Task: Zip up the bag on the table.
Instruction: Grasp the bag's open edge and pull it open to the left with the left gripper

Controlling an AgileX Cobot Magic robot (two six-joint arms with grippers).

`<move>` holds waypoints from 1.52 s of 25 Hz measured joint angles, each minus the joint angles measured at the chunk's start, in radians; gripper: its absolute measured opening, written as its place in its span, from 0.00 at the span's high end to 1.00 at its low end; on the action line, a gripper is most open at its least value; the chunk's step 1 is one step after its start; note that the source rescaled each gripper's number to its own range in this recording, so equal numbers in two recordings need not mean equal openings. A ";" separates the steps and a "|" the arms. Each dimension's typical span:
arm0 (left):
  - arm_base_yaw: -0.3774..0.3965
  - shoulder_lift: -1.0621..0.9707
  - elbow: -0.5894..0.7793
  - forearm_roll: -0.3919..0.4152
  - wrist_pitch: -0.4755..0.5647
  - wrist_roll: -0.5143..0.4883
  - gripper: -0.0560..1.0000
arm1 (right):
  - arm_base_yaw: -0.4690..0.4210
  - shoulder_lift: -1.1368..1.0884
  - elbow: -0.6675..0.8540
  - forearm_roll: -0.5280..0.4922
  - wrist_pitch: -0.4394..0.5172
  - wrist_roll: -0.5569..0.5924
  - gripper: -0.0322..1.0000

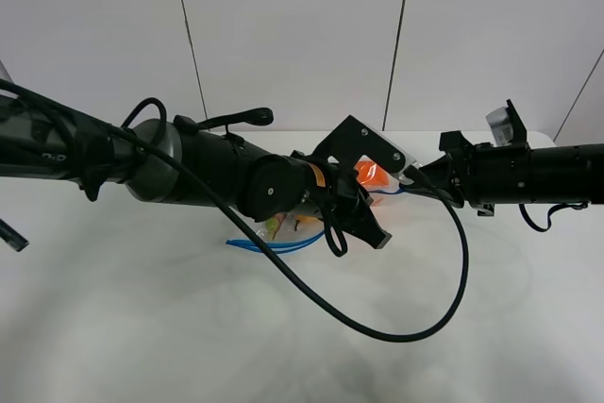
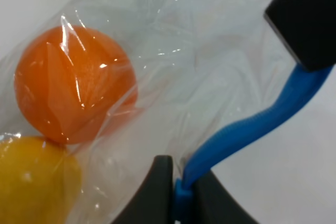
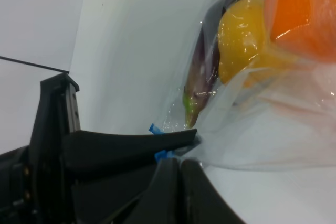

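The clear bag [image 1: 283,229] lies on the white table [image 1: 142,327] between the two arms, mostly hidden under the left arm. Through its film I see an orange [image 2: 73,82], a yellow fruit [image 3: 241,40] and a purple eggplant [image 3: 202,77]. My left gripper [image 2: 181,195] is shut on the blue zipper strip [image 2: 252,124], which curves away to the right gripper's black finger [image 2: 310,19]. In the high view the left gripper [image 1: 376,236] sits just left of the right gripper [image 1: 408,179]. The right gripper [image 3: 178,174] is shut on the bag's edge beside a bit of blue strip [image 3: 160,155].
A black cable [image 1: 415,327] loops from the left arm over the table's front middle. The left gripper's black body [image 3: 105,148] lies close beside the right fingers. Grey wall panels [image 1: 293,35] stand behind the table's far edge.
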 joint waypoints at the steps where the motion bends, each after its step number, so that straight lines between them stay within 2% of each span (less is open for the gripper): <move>1: 0.000 0.000 0.000 0.000 0.000 0.009 0.95 | 0.000 0.000 0.000 0.000 0.000 0.000 0.97; 8: 0.008 0.000 0.000 0.000 0.000 0.038 0.95 | 0.000 0.000 0.000 0.000 0.000 0.000 0.97; 25: 0.097 0.000 0.000 0.003 0.057 0.083 0.95 | 0.000 0.000 0.000 0.004 -0.003 0.000 0.97; 38: 0.204 0.000 0.000 0.003 0.115 0.165 0.95 | 0.000 0.000 0.000 0.004 -0.005 0.000 0.97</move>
